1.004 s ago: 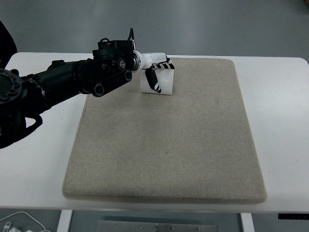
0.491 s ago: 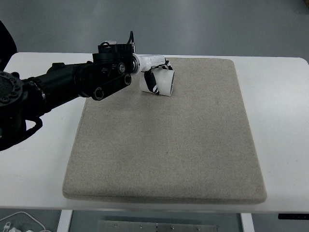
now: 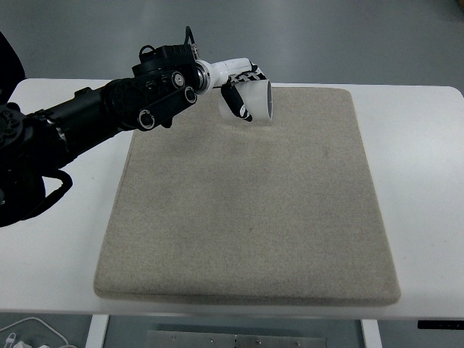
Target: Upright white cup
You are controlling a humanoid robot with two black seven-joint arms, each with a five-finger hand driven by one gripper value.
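Note:
A white cup [image 3: 254, 101] hangs above the far middle part of the beige mat [image 3: 254, 203], tilted on its side with its round end facing right. My left hand [image 3: 239, 88] is shut on the cup, white and black fingers [image 3: 233, 101] wrapped around its wall. The black left arm [image 3: 109, 116] reaches in from the left edge. The cup's shadow falls on the mat just under it. My right hand is out of view.
The beige mat covers most of the white table [image 3: 428, 181]. White cables [image 3: 29, 333] lie below the table's near left corner. A dark shape [image 3: 9, 58] shows at the far left edge.
The left hand has lifted the cup off the mat and rolled it, so the cup has risen and its round end has turned to face right.

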